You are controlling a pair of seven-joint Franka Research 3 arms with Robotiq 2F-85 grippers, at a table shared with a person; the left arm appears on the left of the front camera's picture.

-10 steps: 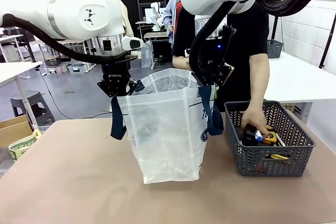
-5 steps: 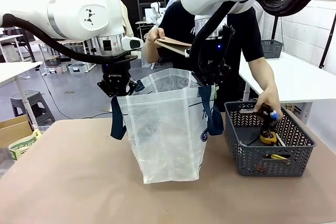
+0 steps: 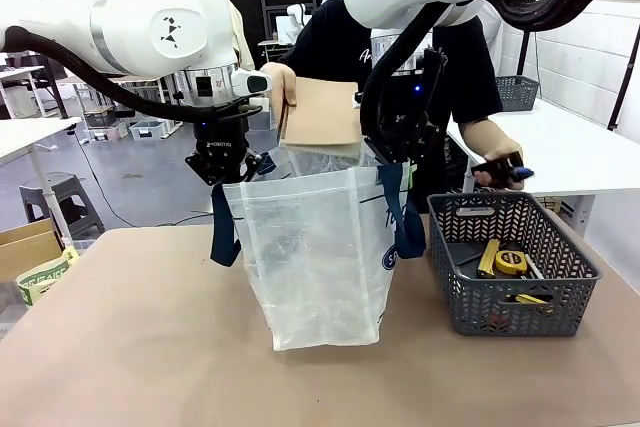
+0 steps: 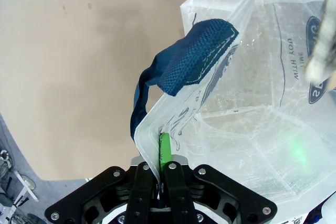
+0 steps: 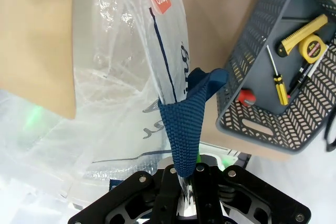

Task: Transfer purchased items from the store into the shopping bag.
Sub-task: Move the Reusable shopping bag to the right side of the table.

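The shopping bag [image 3: 315, 257], translucent with navy straps, stands open on the table between my two grippers. My left gripper [image 3: 226, 165] is shut on its left rim, and in the left wrist view the fingers [image 4: 160, 169] pinch the plastic below a navy strap [image 4: 194, 59]. My right gripper [image 3: 397, 152] is shut on the right rim, with the other strap [image 5: 184, 119] draped over it. The person holds a flat brown item [image 3: 321, 112] just above the bag's mouth. Their other hand [image 3: 493, 167] holds a small dark item with a blue tip over the basket.
A dark grey lattice basket [image 3: 505, 309] stands right of the bag, holding a yellow tape measure [image 3: 512, 262], a yellow-handled screwdriver [image 5: 279, 83] and other small goods. The person stands at the far side. Bare tabletop lies in front and to the left.
The person has brought the flat brown item from behind my right arm to above the bag's mouth. Their other hand has lifted the dark, blue-tipped item out of the basket. Both grippers stay still.
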